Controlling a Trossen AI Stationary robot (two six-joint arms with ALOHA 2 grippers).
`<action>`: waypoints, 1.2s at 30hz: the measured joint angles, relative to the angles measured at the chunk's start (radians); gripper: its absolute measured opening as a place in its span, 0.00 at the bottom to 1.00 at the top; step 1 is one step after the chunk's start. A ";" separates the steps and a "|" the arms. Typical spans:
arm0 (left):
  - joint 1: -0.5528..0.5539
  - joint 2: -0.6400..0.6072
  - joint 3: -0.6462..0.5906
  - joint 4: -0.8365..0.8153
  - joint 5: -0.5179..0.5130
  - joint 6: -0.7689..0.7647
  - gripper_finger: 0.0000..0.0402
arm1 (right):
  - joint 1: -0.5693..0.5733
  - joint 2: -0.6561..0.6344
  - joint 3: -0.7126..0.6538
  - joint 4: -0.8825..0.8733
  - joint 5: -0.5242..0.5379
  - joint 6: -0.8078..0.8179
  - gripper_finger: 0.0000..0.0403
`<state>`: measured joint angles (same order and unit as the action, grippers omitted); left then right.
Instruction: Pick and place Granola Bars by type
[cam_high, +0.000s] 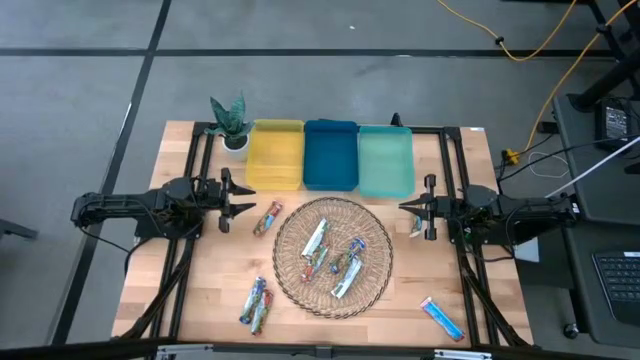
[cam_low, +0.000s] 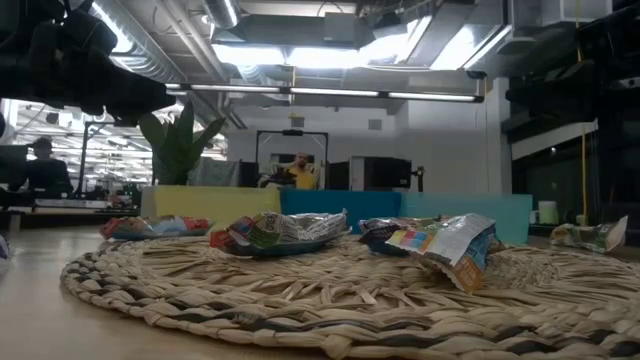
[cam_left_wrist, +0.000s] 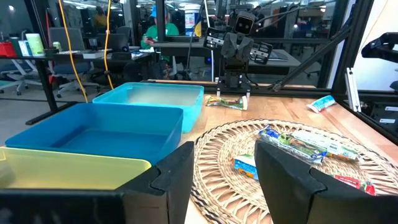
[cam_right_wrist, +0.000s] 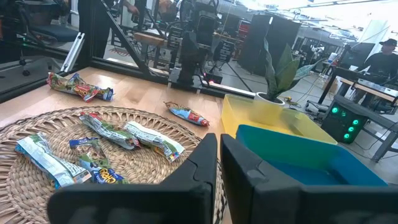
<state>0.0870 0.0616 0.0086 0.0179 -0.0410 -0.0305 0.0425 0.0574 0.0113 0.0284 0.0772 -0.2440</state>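
Note:
Several shiny wrapped Granola Bars (cam_high: 335, 262) lie flat on the round wicker basket (cam_high: 300, 285) at the table's middle. They also show in the low view (cam_low: 445, 243). Outside the basket, a red-orange bar (cam_high: 267, 218) lies to its left. Two bars (cam_high: 257, 303) lie near the front left, and a bright blue bar (cam_high: 441, 317) lies at the front right. One more bar (cam_left_wrist: 227, 101) rests below my right gripper. My left gripper (cam_high: 250, 198) hovers open at the table's left, pointing level toward the basket. My right gripper (cam_high: 403, 207) hovers shut at the table's right, facing it.
A yellow tray (cam_high: 275, 153), a blue tray (cam_high: 330, 153) and a teal tray (cam_high: 385, 160) stand side by side behind the basket. A small potted plant (cam_high: 230, 120) stands at the far left corner. Black frame rails (cam_high: 450, 150) border the table. People sit in the room beyond.

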 joint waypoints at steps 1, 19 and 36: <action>0.000 0.000 0.000 0.000 0.000 0.000 0.40 | 0.000 0.000 0.000 0.000 0.000 0.000 0.06; 0.000 0.000 0.000 0.000 0.000 0.000 0.40 | 0.000 0.000 0.000 0.000 0.000 -0.016 0.06; 0.000 0.000 0.000 0.068 -0.019 -0.061 0.40 | 0.000 0.000 0.000 0.019 0.000 0.067 0.06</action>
<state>0.0872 0.0620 0.0082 0.0855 -0.0603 -0.0917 0.0424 0.0578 0.0113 0.0477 0.0776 -0.1774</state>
